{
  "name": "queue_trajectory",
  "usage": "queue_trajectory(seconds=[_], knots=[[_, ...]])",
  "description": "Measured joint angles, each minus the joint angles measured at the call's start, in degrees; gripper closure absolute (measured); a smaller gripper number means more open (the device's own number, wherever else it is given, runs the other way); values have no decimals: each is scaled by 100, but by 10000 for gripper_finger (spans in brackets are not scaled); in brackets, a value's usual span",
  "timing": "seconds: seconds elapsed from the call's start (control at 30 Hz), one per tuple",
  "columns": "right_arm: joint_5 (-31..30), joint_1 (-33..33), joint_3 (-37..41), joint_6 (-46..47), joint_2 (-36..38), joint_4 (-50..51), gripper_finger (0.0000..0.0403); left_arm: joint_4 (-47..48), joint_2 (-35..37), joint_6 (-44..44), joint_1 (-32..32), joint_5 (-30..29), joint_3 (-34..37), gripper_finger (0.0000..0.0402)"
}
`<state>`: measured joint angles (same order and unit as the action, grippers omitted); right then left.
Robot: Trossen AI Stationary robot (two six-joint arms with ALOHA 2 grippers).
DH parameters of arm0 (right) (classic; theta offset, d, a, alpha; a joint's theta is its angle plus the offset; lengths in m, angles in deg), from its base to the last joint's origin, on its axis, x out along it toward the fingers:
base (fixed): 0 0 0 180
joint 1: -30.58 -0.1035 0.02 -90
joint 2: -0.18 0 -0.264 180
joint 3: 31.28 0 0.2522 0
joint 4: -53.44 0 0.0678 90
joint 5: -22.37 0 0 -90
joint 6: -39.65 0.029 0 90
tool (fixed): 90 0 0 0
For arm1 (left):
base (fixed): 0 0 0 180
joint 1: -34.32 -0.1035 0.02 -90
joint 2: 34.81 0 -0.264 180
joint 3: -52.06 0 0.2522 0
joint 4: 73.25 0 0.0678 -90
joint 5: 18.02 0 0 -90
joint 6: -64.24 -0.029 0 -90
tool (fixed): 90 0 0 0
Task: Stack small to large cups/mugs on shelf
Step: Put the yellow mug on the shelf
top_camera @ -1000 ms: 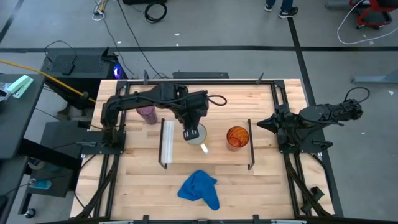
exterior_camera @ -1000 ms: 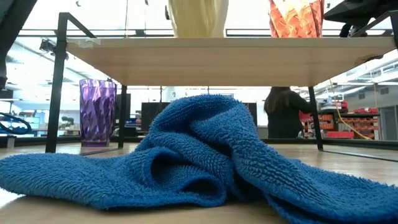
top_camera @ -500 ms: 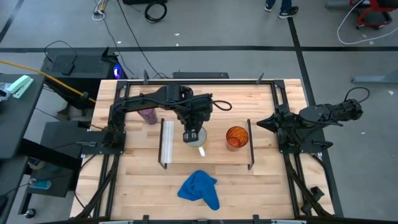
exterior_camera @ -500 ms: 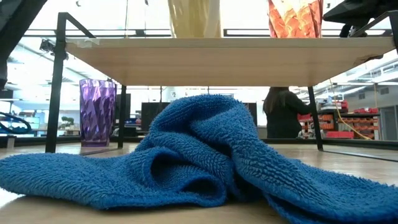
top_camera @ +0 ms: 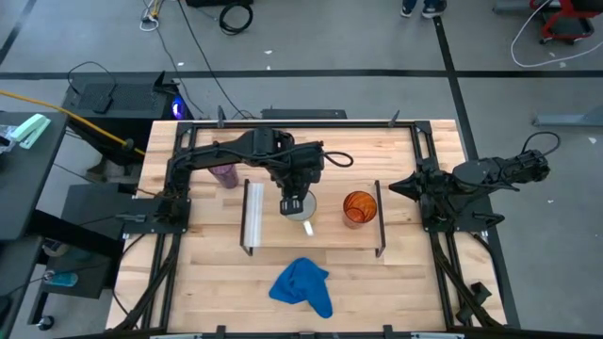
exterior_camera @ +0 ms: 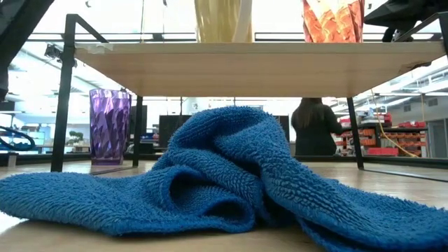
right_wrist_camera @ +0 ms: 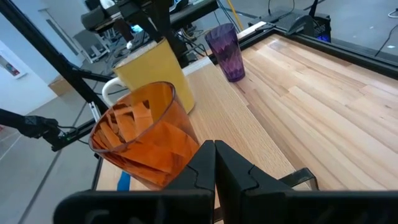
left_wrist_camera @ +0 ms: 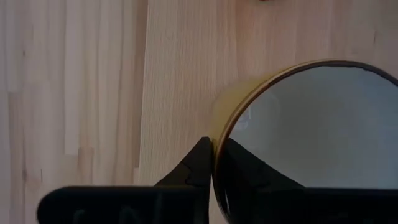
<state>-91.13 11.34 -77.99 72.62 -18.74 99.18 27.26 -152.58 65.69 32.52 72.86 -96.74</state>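
A yellow mug (exterior_camera: pixel 222 21) with a handle (top_camera: pixel 307 226) stands on its base near the middle of the shelf (top_camera: pixel 330 235). My left gripper (top_camera: pixel 294 203) comes down on it from above, shut on its rim. An orange cup (top_camera: pixel 359 207) stands on the shelf toward the right end. A purple cup (top_camera: pixel 223 175) stands on the tabletop behind the shelf's left end. My right gripper (top_camera: pixel 396 188) waits shut at the table's right side, pointing at the orange cup (right_wrist_camera: pixel 146 134) and touching nothing. My left gripper pinches the mug's rim (left_wrist_camera: pixel 214 134), one finger inside the mug (left_wrist_camera: pixel 245 171) and one outside (left_wrist_camera: pixel 196 165). The fingers come steeply from above. The mug stands upright with its base on the shelf board (exterior_camera: pixel 259 66).
A crumpled blue cloth (top_camera: pixel 303 287) lies on the tabletop in front of the shelf and fills most of the low view (exterior_camera: pixel 210 182). Black frame rails run along both table sides. A person (exterior_camera: pixel 318 126) stands far off in the room behind.
My left arm has bent further over the shelf and its wrist has rolled a little, the gripper staying over the mug. The mug's lower part has shifted slightly along the shelf board and now stands straight. The right arm has kept still.
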Motion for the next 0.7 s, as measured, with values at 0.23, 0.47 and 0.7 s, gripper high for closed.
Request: queue_trajectory(seconds=[0.23,0.47,0.7], knots=[[0,0,0,4,0,-1,394,-287,-11,-67,-2,-60,8,347],[0,-1,0,4,0,1,394,-318,-11,-65,-2,-24,8,322],[0,-2,0,7,0,16,394,-344,87,93,-54,-69,10,297]])
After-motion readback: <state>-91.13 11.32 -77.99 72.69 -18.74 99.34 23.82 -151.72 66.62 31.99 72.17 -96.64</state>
